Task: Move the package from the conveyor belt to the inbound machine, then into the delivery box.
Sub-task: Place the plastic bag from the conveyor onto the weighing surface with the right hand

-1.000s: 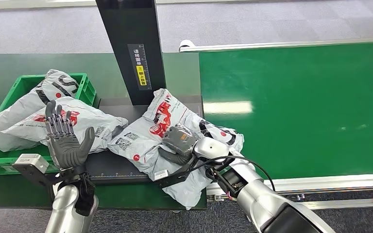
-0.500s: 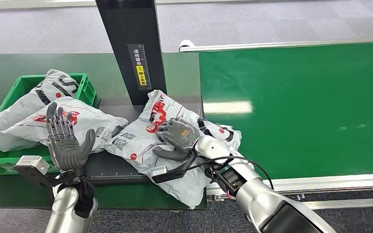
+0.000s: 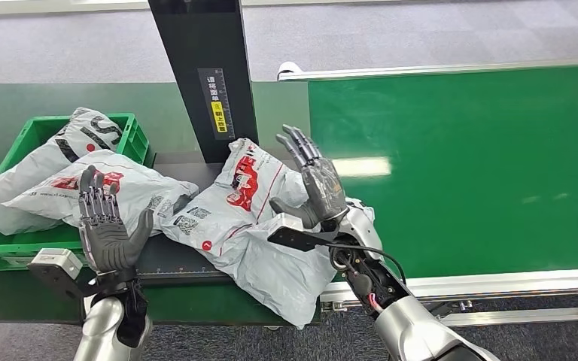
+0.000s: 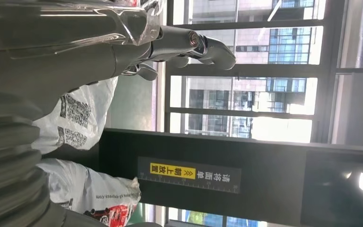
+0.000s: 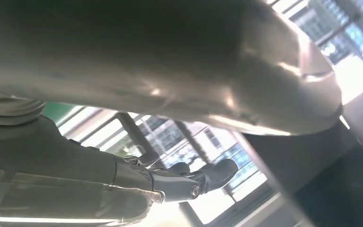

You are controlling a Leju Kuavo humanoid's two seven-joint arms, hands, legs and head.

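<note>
pkg (image 3: 252, 218) laid on inbound machine (image 3: 196, 259), frame centre, lower end overhanging front edge | R hand (image 3: 317, 184) & L hand (image 3: 105, 226) both raised, fingers spread, nothing held | risk: pkg could be slid off by overhang

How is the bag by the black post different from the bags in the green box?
The package by the post lies flat on the dark platform of the machine; the packages in the green crate are piled up and spill over its rim. The package by the post has the right hand raised beside it; those in the crate have the left hand raised in front. All are grey plastic mailers with red print.
</note>
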